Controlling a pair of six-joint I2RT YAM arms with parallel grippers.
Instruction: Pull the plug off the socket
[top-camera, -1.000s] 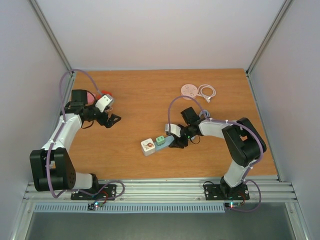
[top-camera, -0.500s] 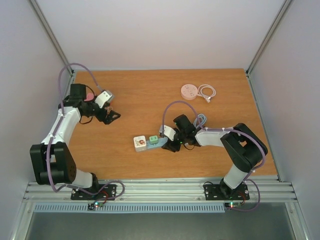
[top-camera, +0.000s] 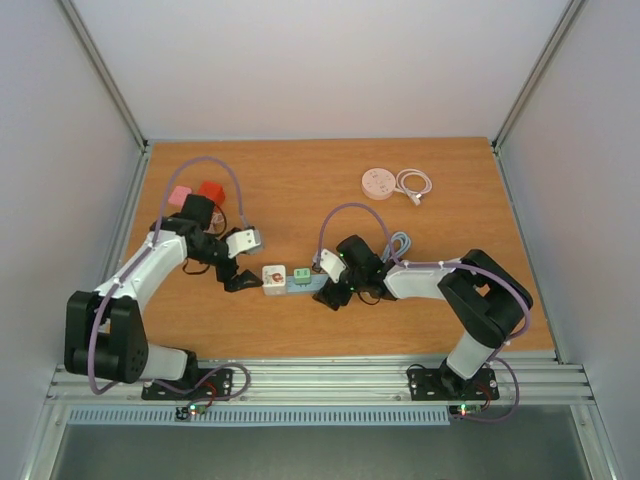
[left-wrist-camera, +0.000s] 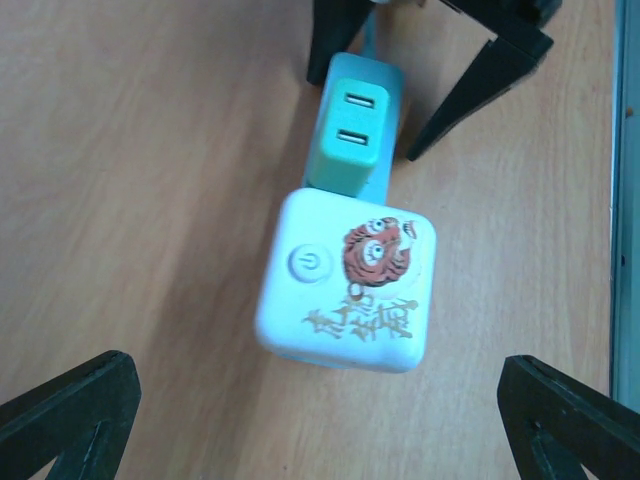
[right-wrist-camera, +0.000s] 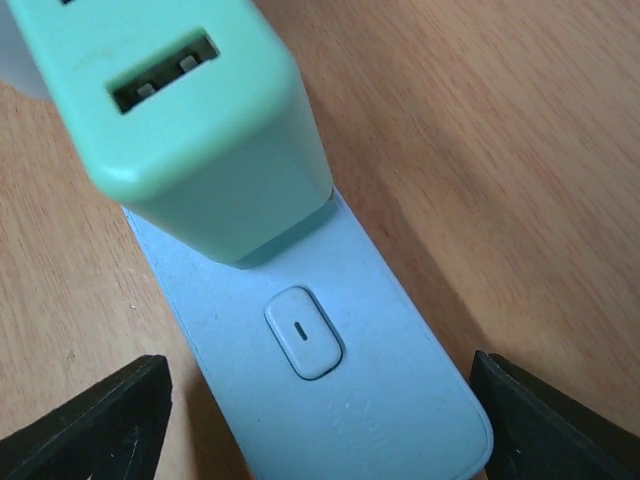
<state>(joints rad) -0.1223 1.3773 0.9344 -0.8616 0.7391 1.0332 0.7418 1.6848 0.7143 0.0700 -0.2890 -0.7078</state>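
Note:
A white cube plug (top-camera: 274, 280) with a tiger sticker sits in the left end of a light-blue socket strip (top-camera: 300, 285). A green USB charger (top-camera: 299, 277) is plugged in beside it. My left gripper (top-camera: 240, 268) is open just left of the white plug. In the left wrist view the plug (left-wrist-camera: 345, 280) lies ahead of the wide-apart fingers (left-wrist-camera: 70, 415). My right gripper (top-camera: 330, 290) is open astride the strip's right end. In its wrist view the strip (right-wrist-camera: 330, 350) with its switch lies between the fingers (right-wrist-camera: 100, 420), with the green charger (right-wrist-camera: 190, 110) ahead.
A pink block (top-camera: 179, 196) and a red block (top-camera: 211, 191) lie at the back left. A pink round puck (top-camera: 377, 181) and a coiled white cable (top-camera: 414, 184) lie at the back right. The strip's grey cord (top-camera: 399, 243) bunches behind my right arm.
The strip with both plugs has slid left and turned level along with my right gripper. My left gripper has swung from the back left down to the white plug.

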